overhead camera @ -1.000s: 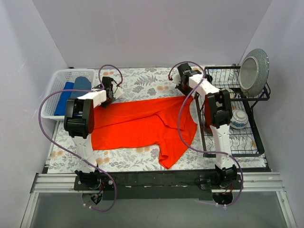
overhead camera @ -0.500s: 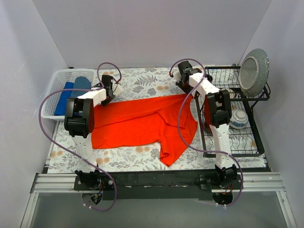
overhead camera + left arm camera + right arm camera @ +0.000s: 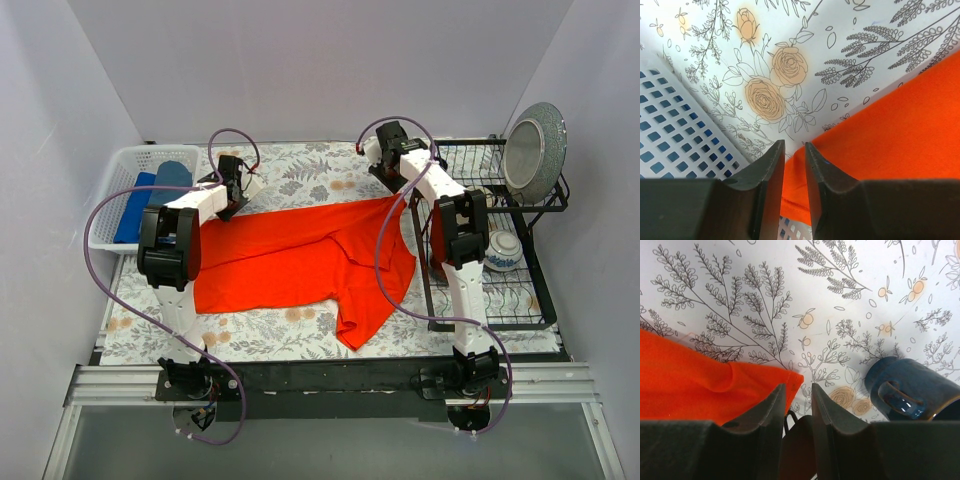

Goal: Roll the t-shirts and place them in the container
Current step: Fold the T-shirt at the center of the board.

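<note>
orange t-shirt (image 3: pixel 300 255) lying spread on desk (image 3: pixel 300 165), long axis running left-right | left pincer (image 3: pixel 795 145) pinching its far-left corner | right pincer (image 3: pixel 797 387) partly open, at far-right corner | fabric lying nearward of the 2 pincers

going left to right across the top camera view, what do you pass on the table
white basket holding the blue t-shirts → orange-red t-shirt → black dish rack
</note>
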Robot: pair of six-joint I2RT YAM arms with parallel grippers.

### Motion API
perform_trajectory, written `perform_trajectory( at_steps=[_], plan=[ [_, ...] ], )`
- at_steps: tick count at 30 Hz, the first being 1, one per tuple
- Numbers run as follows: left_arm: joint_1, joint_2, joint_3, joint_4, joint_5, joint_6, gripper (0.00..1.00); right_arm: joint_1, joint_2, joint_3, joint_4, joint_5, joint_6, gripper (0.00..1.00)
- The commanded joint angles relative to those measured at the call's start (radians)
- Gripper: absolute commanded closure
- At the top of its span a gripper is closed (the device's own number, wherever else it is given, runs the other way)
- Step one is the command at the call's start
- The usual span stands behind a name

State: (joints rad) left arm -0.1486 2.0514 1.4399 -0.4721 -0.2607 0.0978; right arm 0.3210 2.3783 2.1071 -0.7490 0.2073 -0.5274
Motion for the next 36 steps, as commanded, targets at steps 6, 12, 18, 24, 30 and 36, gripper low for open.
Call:
perform_trajectory(
  at_steps=[6,12,18,24,30,36],
  plan=[
    [0.0,-0.05,0.02,-0.031,0.008,-0.03,0.77,-0.002,-0.001,0.013,0.053,0.018,-0.074,0.65],
    [0.0,-0.04,0.007,-0.03,-0.005,-0.026,0.77,0.001,0.047,0.002,0.013,0.038,-0.094,0.65],
    [0.0,-0.034,0.001,-0.031,-0.008,-0.03,0.77,0.001,0.07,-0.048,0.011,0.064,-0.108,0.66],
    [0.0,-0.028,-0.071,-0.007,-0.061,-0.007,0.78,0.001,0.093,-0.067,0.036,0.128,-0.12,0.99],
    [0.006,-0.02,-0.17,0.046,-0.112,0.013,0.85,-0.003,0.091,-0.056,0.076,0.198,-0.066,0.99],
    [0.014,0.001,-0.174,0.081,-0.153,0.02,0.9,-0.003,0.099,-0.038,0.099,0.247,-0.057,0.99]
  ],
)
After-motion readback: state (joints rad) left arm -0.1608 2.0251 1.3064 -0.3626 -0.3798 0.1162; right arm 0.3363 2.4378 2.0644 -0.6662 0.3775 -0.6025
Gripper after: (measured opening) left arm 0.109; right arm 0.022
